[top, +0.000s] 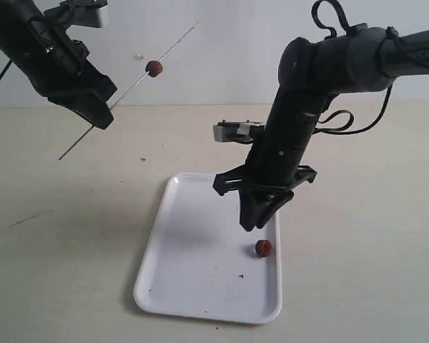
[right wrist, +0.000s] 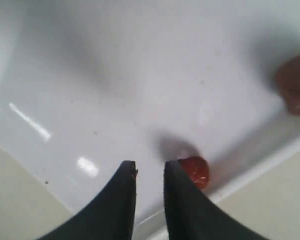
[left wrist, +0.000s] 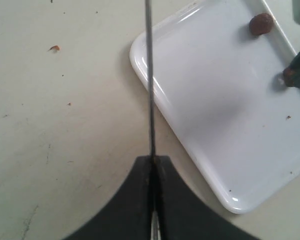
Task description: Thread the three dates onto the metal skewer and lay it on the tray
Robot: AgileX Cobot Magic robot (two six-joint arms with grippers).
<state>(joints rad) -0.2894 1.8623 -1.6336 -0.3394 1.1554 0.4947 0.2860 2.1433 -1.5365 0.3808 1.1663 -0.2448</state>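
- Skewer (top: 175,45) hangs in the air above the counter (top: 57,236). In the exterior view it slants from 7 o'clock up to 1 o'clock, well apart from the tray.
- Left fingers (top: 100,114) are clamped tight on the skewer near its lower end.
- One date (top: 154,68) is threaded on the skewer, up toward the 1 o'clock tip, with bare rod on both sides of it.
- Tray (top: 193,250), white, lies flat on the counter at about 5 o'clock from the left fingers.
- Second date (top: 263,248) lies loose on the tray, close to its 3 o'clock rim.
- Third date (right wrist: 195,171) sits on the tray just beside the outer face of one right finger, not between the two.
- Right fingers (top: 256,216) point down over the tray, slightly parted, with nothing between them.
- Lettering (top: 415,53) on the right arm is too small to read.
- Dark specks (top: 241,276) dot the tray, and a red-brown crumb (top: 143,158) lies on the counter at the tray's 11 o'clock.
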